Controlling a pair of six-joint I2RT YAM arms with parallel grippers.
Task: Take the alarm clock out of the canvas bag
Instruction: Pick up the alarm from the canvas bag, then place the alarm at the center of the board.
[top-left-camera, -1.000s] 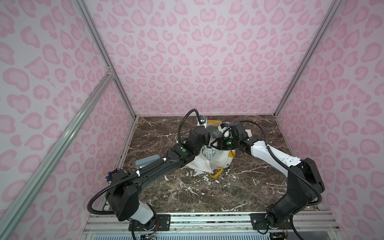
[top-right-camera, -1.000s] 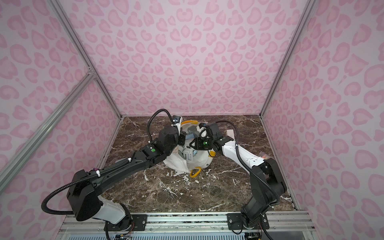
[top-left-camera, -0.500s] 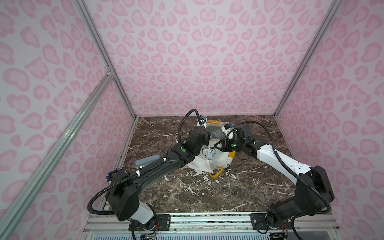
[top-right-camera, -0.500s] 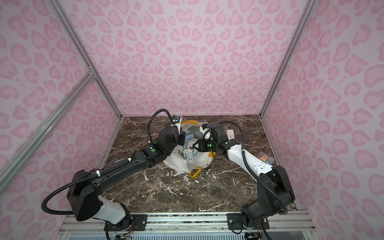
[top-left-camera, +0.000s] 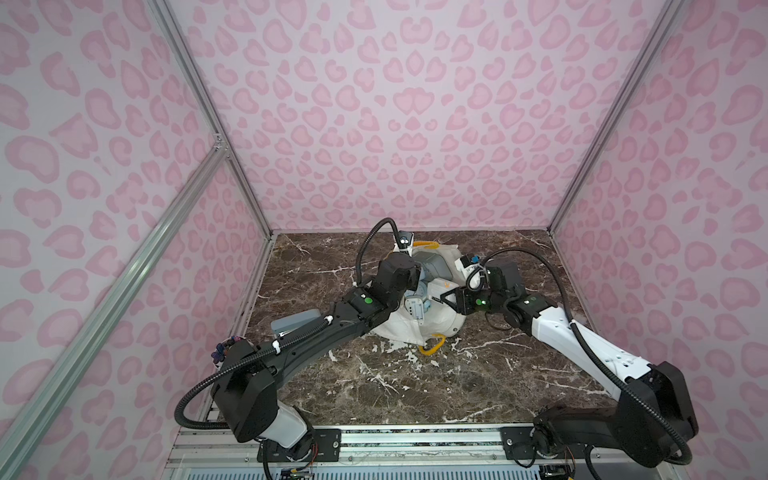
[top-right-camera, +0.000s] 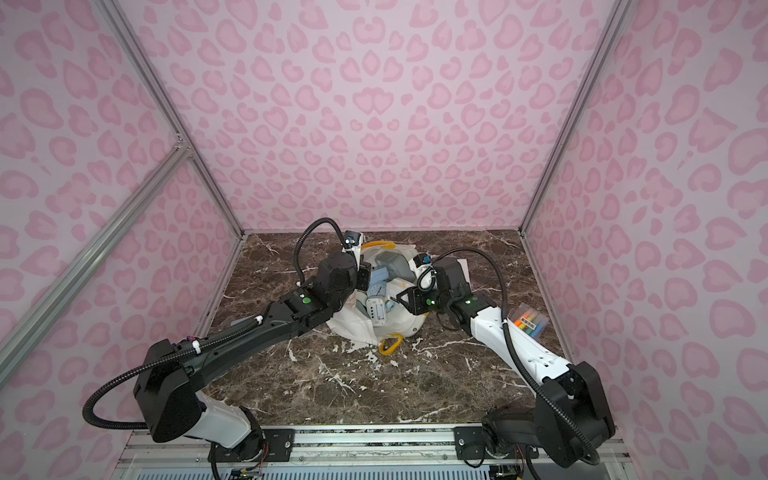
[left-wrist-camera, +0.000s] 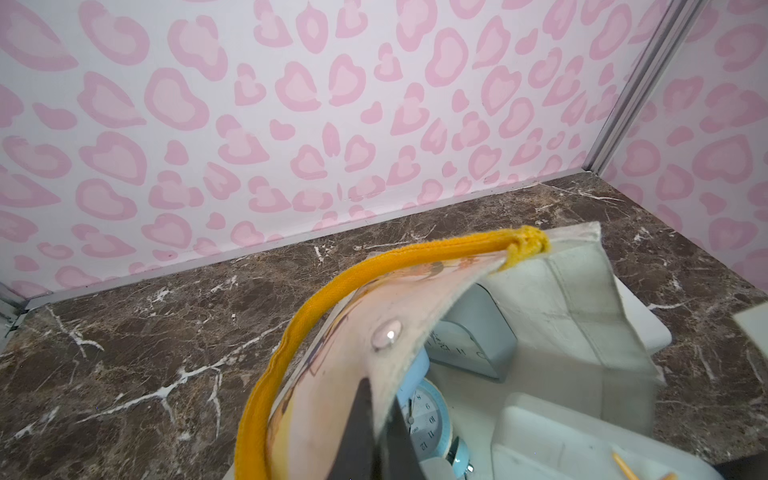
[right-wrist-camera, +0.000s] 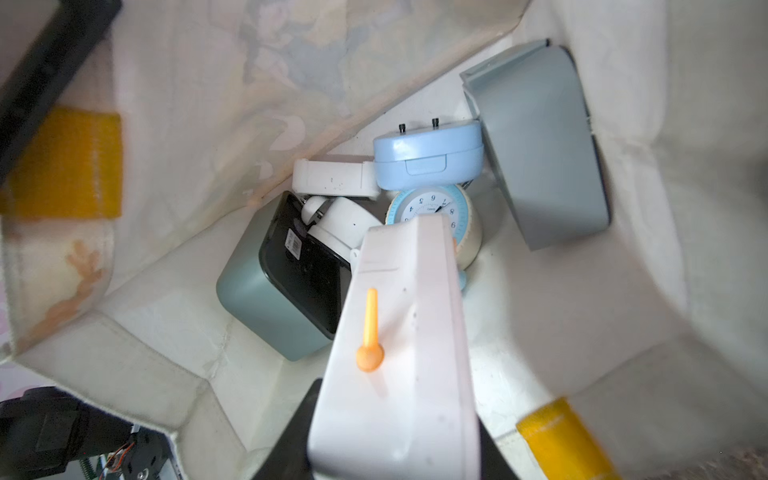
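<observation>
The brown marble table (top-left-camera: 415, 386) takes up the floor of the pink-patterned booth. The canvas bag (top-left-camera: 440, 324) sits toward its rear middle, slumped with its mouth open upward in both top views. One yellow handle (top-left-camera: 432, 347) lies on the table at the near side.

Both arms reach in to the bag from the two sides. The left gripper (left-wrist-camera: 376, 415) is clamped shut on the bag's rim, with the fabric pinched between its dark fingers and the other yellow handle arching just beside them. The right gripper (right-wrist-camera: 399, 411) is closed on the white alarm clock (right-wrist-camera: 399, 311), a flat white slab with an orange pointer on its face. Its fingers press the clock's two sides. In a top view this clock (top-right-camera: 401, 286) sits at the bag's mouth, above the other things. It looks to be within the opening, though the arms hide too much to be sure.

Deeper in the bag lie a grey clock (right-wrist-camera: 540, 145), a green cube with a black face (right-wrist-camera: 282, 291), a pale blue case (right-wrist-camera: 428, 158) and a round blue-rimmed dial (right-wrist-camera: 430, 212) touching it. A pack of coloured markers (top-right-camera: 530, 324) lies on the table near the right arm, well apart from the bag.
</observation>
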